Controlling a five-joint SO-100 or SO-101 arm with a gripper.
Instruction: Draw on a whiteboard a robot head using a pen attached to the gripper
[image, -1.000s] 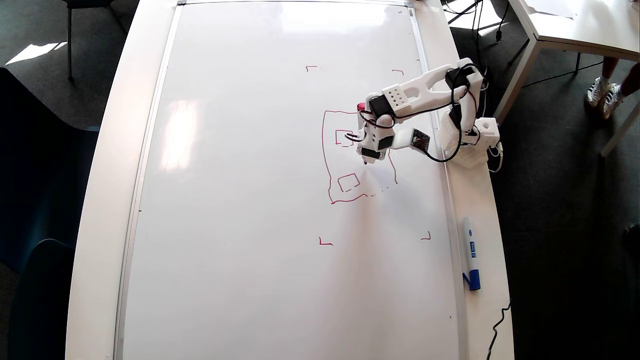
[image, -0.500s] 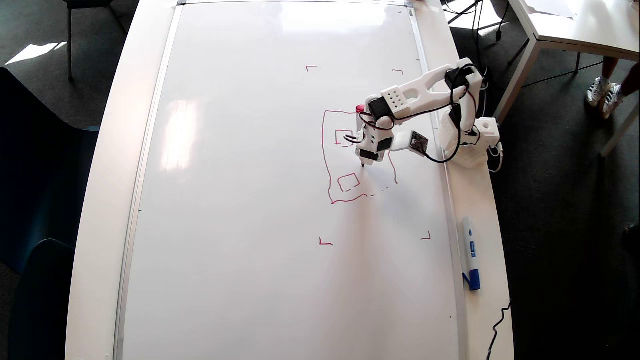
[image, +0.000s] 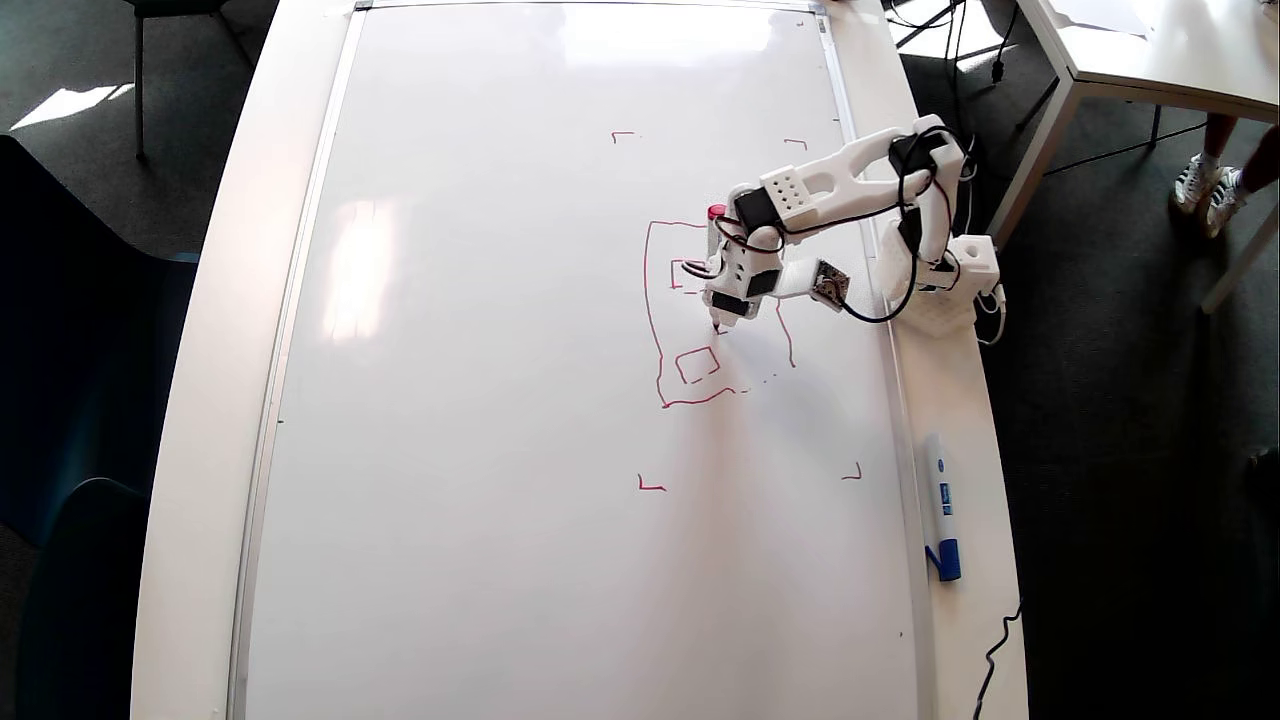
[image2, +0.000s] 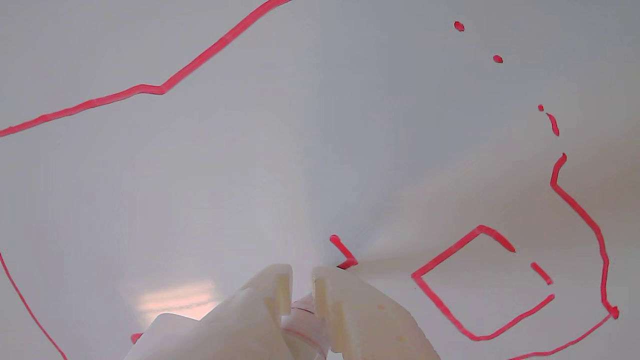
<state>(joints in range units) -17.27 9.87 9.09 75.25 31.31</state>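
Red strokes on the whiteboard (image: 500, 400) make up our robot head (image: 665, 330) so far: a wobbly outline, broken into dots along one lower stretch, with two small squares inside. It sits toward the right of the board in the overhead view, between the four corner marks. Our tool (image: 718, 318) is clamped on the pen (image: 716, 214), the jaws nearly together around the barrel, and the tip is down on the board between the two squares, where a short hooked stroke has just begun.

We judge this to be the start of a third small square. To do it well, we should keep steady downward pressure so the line does not skip as it did on the dotted edge, move slowly through each corner, and keep the new square clear of the lower one, which lies just beside the tip.

The wrist view shows what the overhead cannot: the fresh hook (image2: 344, 250) right at the jaws, the gaps in the nearby square (image2: 475, 285), and the pen barrel pinched between the two fingers (image2: 350, 310). The overhead view alone gives the whole figure, the arm reaching in from the desk (image: 960, 400) edge, and a spare blue-capped marker (image: 941, 505) lying there.
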